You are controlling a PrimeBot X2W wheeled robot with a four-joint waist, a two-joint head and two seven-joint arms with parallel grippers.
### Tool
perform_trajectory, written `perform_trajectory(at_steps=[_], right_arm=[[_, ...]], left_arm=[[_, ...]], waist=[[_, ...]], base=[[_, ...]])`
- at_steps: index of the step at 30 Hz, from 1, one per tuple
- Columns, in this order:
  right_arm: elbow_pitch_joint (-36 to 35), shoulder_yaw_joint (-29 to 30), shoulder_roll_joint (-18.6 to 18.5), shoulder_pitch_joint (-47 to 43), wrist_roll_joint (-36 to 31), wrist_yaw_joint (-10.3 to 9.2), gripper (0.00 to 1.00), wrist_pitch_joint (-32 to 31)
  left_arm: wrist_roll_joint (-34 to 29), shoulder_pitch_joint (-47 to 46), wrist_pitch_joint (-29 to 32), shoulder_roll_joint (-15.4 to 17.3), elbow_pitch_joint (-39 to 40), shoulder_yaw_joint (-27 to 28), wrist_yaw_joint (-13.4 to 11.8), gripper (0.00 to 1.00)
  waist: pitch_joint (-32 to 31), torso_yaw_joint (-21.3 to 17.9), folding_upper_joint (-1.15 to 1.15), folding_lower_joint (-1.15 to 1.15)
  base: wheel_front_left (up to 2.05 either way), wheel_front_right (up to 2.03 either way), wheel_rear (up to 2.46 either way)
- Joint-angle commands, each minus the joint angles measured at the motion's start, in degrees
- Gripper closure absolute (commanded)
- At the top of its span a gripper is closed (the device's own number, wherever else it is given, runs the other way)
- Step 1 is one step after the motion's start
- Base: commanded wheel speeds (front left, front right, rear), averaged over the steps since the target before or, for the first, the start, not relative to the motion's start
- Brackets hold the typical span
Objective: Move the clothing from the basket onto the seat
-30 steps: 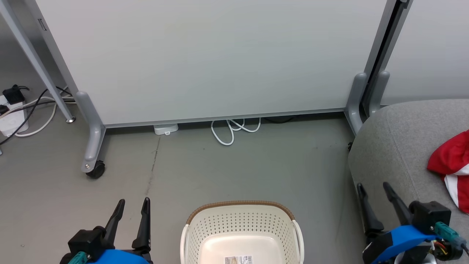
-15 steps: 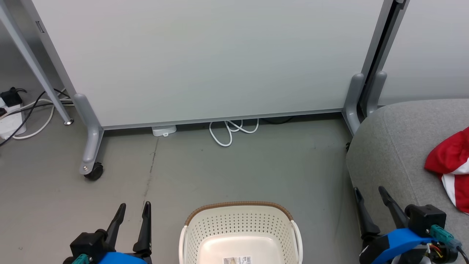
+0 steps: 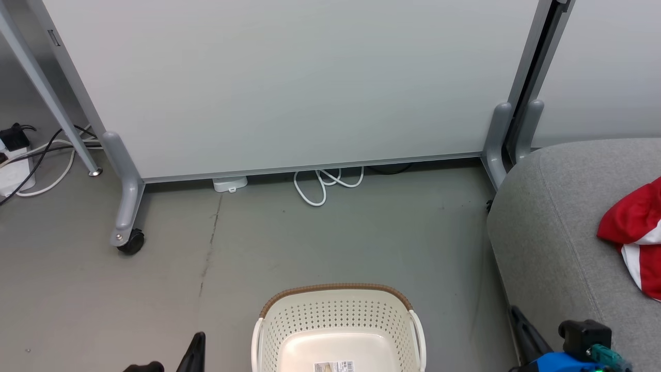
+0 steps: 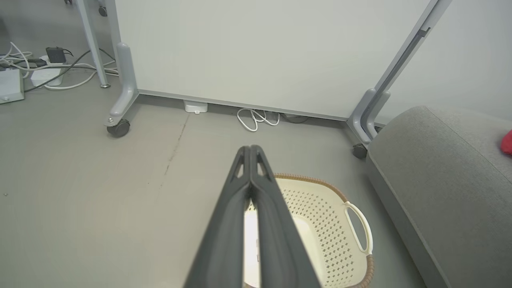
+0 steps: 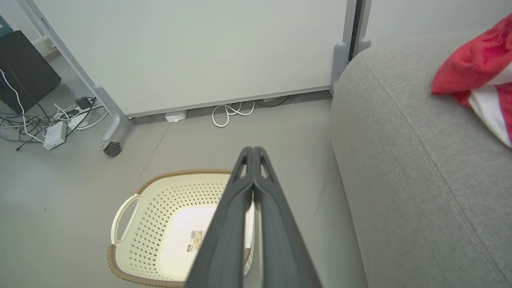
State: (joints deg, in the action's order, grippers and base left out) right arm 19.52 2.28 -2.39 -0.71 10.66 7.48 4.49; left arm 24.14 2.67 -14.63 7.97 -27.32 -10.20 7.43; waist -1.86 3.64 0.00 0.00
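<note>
The cream basket (image 3: 335,287) stands on the floor at bottom centre, with nothing in it but a barcode sticker on its bottom. It also shows as the basket (image 4: 320,208) and the basket (image 5: 160,208) in the wrist views. The red and white clothing (image 3: 632,222) lies on the grey seat (image 3: 557,232) at the right edge, seen too as clothing (image 5: 472,60) on the seat (image 5: 400,140). My left gripper (image 4: 251,149) is shut on nothing, left of the basket. My right gripper (image 5: 253,149) is shut on nothing, between basket and seat.
Pale partition panels (image 3: 289,82) on grey legs with a caster (image 3: 130,242) stand behind the basket. A coiled white cable (image 3: 325,183) lies under the panel. A power strip and cords (image 3: 15,160) sit at the far left.
Both grippers have gone from open to shut and sunk toward the bottom edge of the head view. The basket and clothing have not moved.
</note>
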Motion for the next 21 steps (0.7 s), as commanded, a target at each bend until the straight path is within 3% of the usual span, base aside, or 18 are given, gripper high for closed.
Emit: perform_trajectory(at_steps=[1, 5, 21], right_arm=[[0.29, 0.02, 0.02, -0.03, 0.26, 0.00, 1.00, -0.13], [2.08, 0.03, 0.14, -0.60, 0.63, 0.00, 1.00, -0.40], [0.39, 0.95, -0.02, 1.13, 17.69, 0.00, 1.00, -2.64]], left_arm=[[0.21, 0.13, 0.07, -0.08, -0.17, 0.05, 0.00, 1.00], [0.52, 1.04, 0.17, -0.66, -1.79, 0.14, 0.00, 1.00], [14.77, -1.21, 4.58, -1.57, 1.47, 3.68, 0.01, 1.00]], waist=[[0.01, -0.01, 0.00, 0.00], [0.02, -0.05, 0.00, 0.00], [0.28, -0.51, 0.00, 0.00]], base=[[0.00, 0.00, 0.00], [0.00, 0.00, 0.00], [0.00, 0.00, 0.00]])
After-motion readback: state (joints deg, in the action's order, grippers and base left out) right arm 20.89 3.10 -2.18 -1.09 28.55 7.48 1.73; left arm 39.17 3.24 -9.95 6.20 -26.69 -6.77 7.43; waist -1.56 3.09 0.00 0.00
